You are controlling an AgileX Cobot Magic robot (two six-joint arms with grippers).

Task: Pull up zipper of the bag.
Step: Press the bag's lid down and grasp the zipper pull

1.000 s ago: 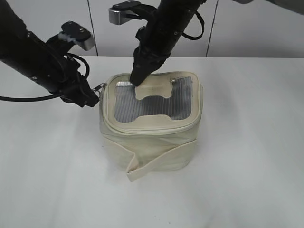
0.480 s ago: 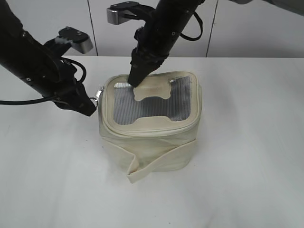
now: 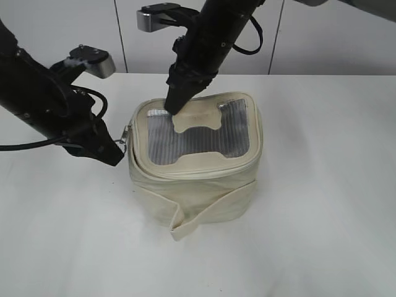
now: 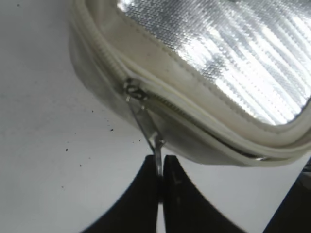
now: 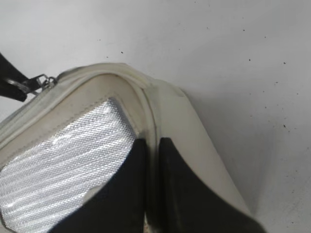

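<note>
The cream bag (image 3: 204, 185) stands mid-table, its grey mesh top panel (image 3: 185, 139) facing up. The cream zipper (image 4: 170, 104) runs around the panel rim. My left gripper (image 3: 117, 154) is at the bag's left side, shut on the silver zipper pull (image 4: 145, 121), which hangs taut from its slider (image 4: 133, 91); the gripper (image 4: 160, 167) shows the pull clamped between its tips. My right gripper (image 3: 175, 106) is shut and its tips pinch the bag's back-left rim (image 5: 146, 104) between them, shown close in the right wrist view (image 5: 153, 148).
A loose cream strap (image 3: 192, 219) wraps the bag's body and its end sticks out at the front. A white table (image 3: 322, 216) lies all around. A black cable (image 3: 31, 145) trails from the left arm. White wall panels stand behind.
My left gripper has moved towards the front along the bag's left side with the pull, dragging the slider along the track. The bag has shifted slightly. The right gripper keeps its grip on the bag's back rim.
</note>
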